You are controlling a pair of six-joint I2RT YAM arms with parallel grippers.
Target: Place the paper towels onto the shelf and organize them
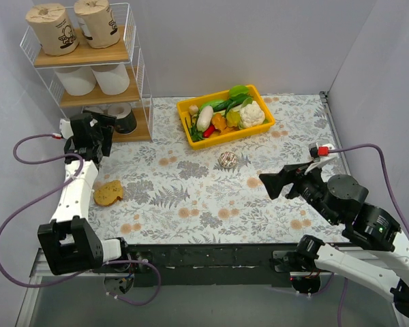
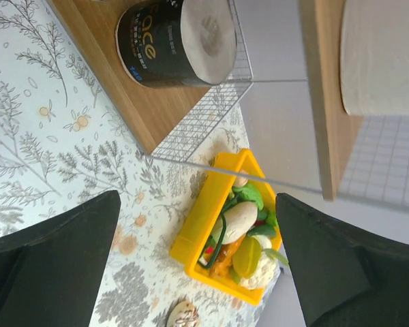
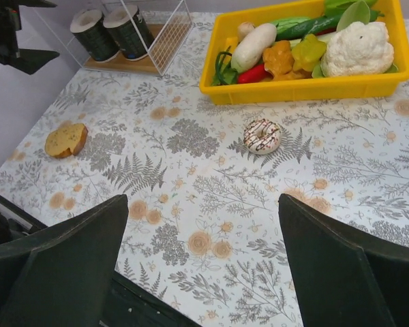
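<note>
All 6 paper towels (image 1: 75, 79) stand on the shelf (image 1: 88, 56), 2 per tier.
Tan on top, white in the middle, black lowest; the left tool (image 2: 198, 252) is spread empty beside the lowest tier, the right tool (image 3: 204, 259) spread above the bench (image 1: 191, 197).

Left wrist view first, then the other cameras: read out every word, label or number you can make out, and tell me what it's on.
"ace": pale letters on the black-wrapped roll on the shelf; anything before them is out of sight.
Smaller print beside those letters: too small to read.
Tan-wrapped roll and its neighbour: cartoon print, any lettering too blurred.
No other readable text.
</note>
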